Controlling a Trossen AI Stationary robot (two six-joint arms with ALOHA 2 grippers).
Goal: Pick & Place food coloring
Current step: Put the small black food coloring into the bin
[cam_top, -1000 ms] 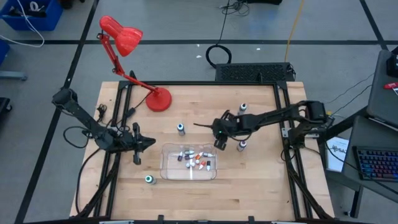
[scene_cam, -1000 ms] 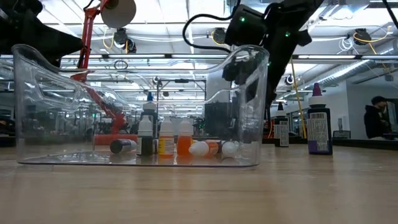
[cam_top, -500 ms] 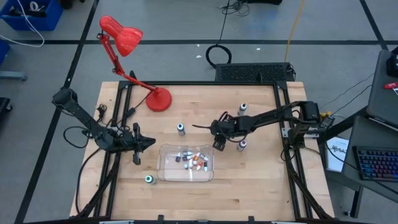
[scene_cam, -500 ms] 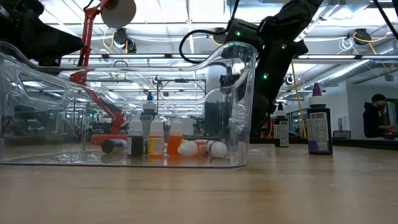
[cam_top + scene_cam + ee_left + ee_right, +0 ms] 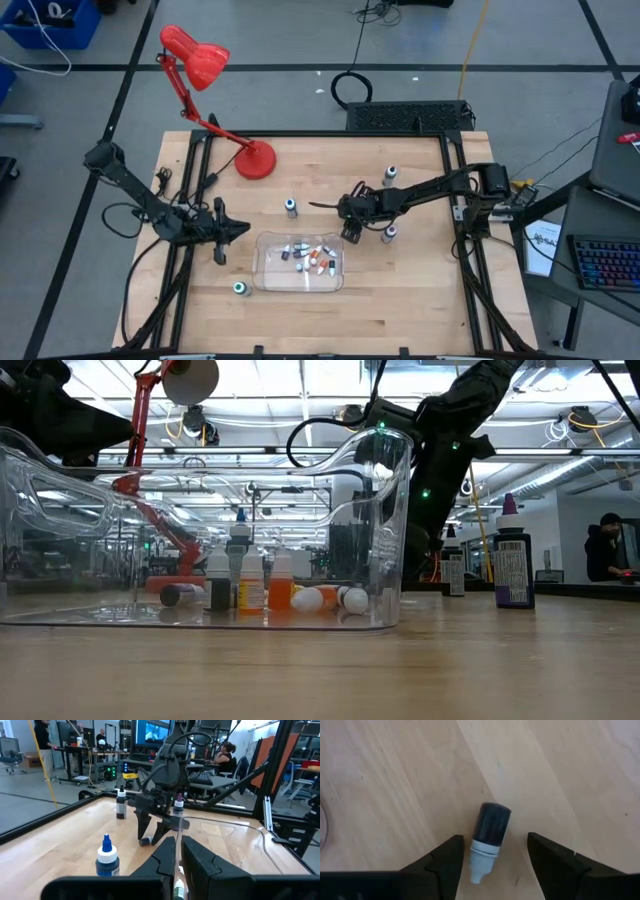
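Just off the clear rectangular plastic tray's (image 5: 262, 262) far right corner, the right end effector (image 5: 492, 851) hovers spread over a dark-bodied, white-capped dropper bottle (image 5: 489, 837) lying flat on the wooden tabletop (image 5: 420, 290), its long axis running between the fingers.

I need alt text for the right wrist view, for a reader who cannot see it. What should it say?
A small dark dropper bottle with a whitish cap lies on its side on the light wooden table, between the right gripper's two dark, open fingers, which do not touch it.
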